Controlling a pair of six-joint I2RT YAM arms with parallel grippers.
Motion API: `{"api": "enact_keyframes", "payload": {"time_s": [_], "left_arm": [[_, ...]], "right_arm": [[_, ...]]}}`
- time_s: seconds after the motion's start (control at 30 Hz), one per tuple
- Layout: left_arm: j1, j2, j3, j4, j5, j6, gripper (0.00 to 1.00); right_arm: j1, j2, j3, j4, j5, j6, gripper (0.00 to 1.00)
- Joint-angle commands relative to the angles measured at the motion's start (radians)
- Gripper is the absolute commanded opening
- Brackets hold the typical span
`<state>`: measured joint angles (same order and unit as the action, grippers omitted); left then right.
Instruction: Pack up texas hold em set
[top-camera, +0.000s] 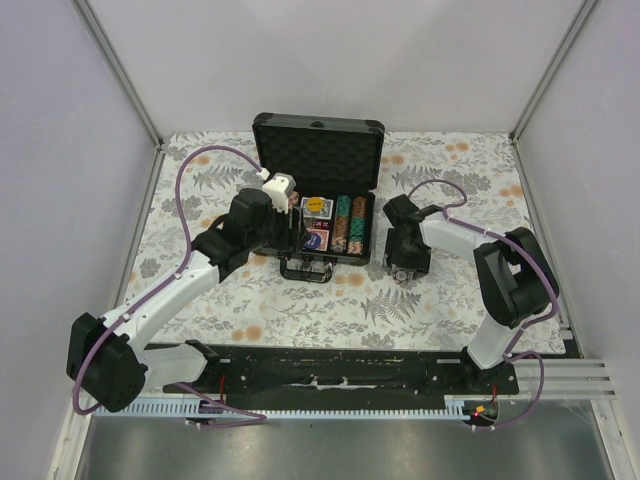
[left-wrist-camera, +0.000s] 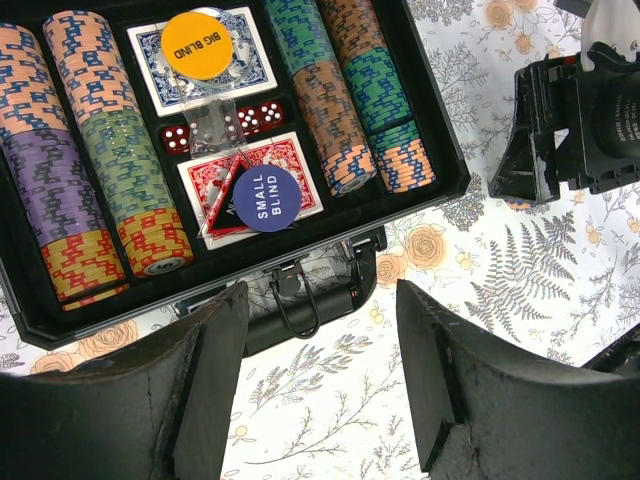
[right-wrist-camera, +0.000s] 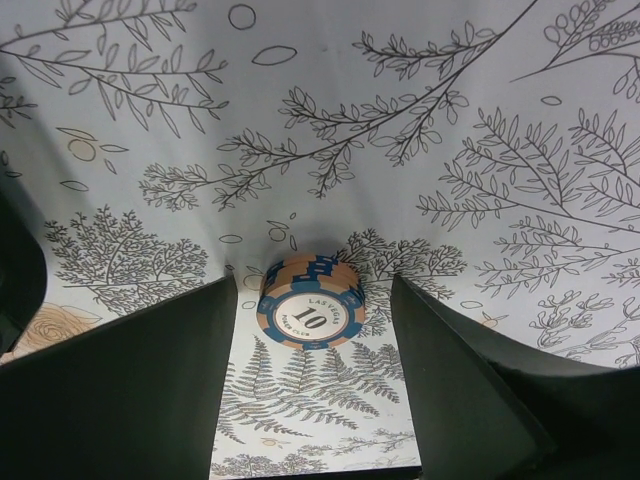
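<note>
Right hand (right-wrist-camera: 316, 290) is released, with a finger on each side of a short chip stack (right-wrist-camera: 308, 318) on the desk (top-camera: 300, 310), right of the open case (top-camera: 318, 148), touching nothing. The stack sits about midway between the fingers, so if I close now both should meet it at about the same time, but the top chip could slide off. Left hand (left-wrist-camera: 320, 290) is released and empty, hovering by the handle (left-wrist-camera: 350, 285). It could clash when I carry the chips across. The only free room looks to be the near end of the right rows (left-wrist-camera: 385, 120), and it's tight.
</note>
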<state>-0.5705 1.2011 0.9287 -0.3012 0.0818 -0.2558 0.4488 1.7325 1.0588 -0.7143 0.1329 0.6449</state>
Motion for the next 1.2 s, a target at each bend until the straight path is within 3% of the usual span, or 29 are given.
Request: {"api": "enact_keyframes", "payload": {"time_s": [0.0, 0.4, 0.77, 1.07, 1.17], "left_arm": [[0.004, -0.018, 0.001, 0.027, 0.01, -0.026, 0.67], [0.003, -0.023, -0.002, 0.028, 0.007, -0.019, 0.67], [0.004, -0.034, -0.014, 0.03, -0.005, -0.023, 0.67], [0.004, -0.038, -0.019, 0.034, -0.005, -0.028, 0.67], [0.004, -0.04, -0.019, 0.036, -0.007, -0.033, 0.67]], "right_arm": [[-0.001, -0.008, -0.023, 0.018, -0.007, 0.022, 0.7], [0.001, 0.024, -0.049, 0.03, -0.047, 0.036, 0.54], [0.001, 0.052, -0.045, -0.001, -0.085, 0.024, 0.59], [0.01, 0.108, -0.036, -0.023, -0.098, 0.024, 0.52], [0.014, 0.111, -0.036, -0.028, -0.093, 0.027, 0.44]]}}
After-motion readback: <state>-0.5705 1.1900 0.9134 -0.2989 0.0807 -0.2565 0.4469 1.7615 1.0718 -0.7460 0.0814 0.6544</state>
